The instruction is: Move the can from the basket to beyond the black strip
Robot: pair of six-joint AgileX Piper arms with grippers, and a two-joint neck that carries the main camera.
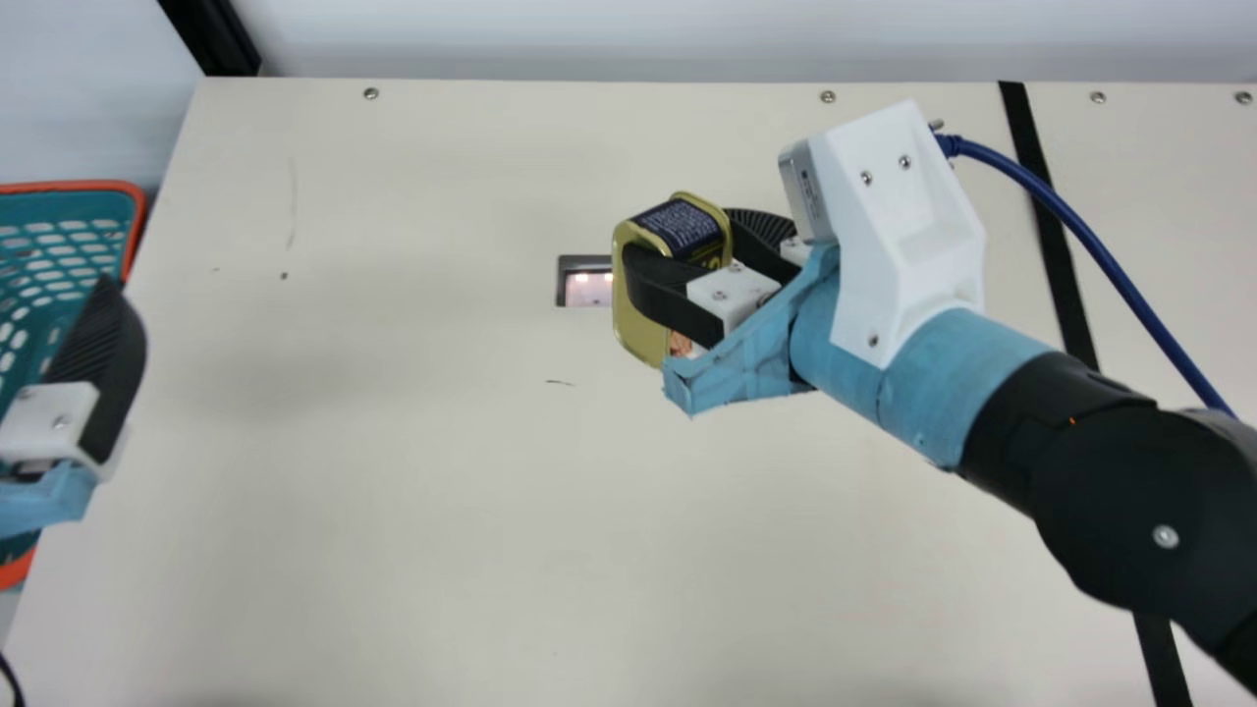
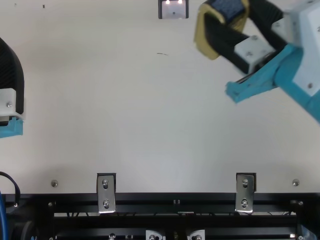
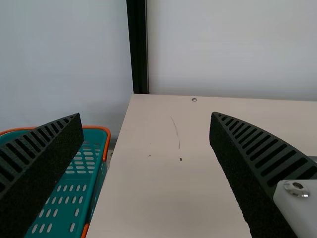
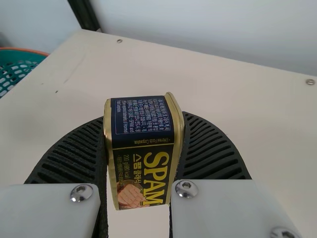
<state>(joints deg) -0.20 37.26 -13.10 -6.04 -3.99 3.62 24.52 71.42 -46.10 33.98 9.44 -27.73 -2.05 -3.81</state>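
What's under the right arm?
Beneath the right arm are the cream table and the black strip. The strip shows on both sides; what lies directly under the arm is covered.

Can [image 4: 141,163] reads "SPAM" in big yellow letters, Korean lettering alongside, plus "200 g" and "Hormel Foods Corporation". Remaining fine print too small.

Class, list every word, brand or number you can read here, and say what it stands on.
"SPAM", on the can
"스팸 클래식", on the can
"200 g (680 kcal)", on the can
"Hormel Foods Corporation", on the can
Too small to read: the can's white lines; the marks on the wrist camera.
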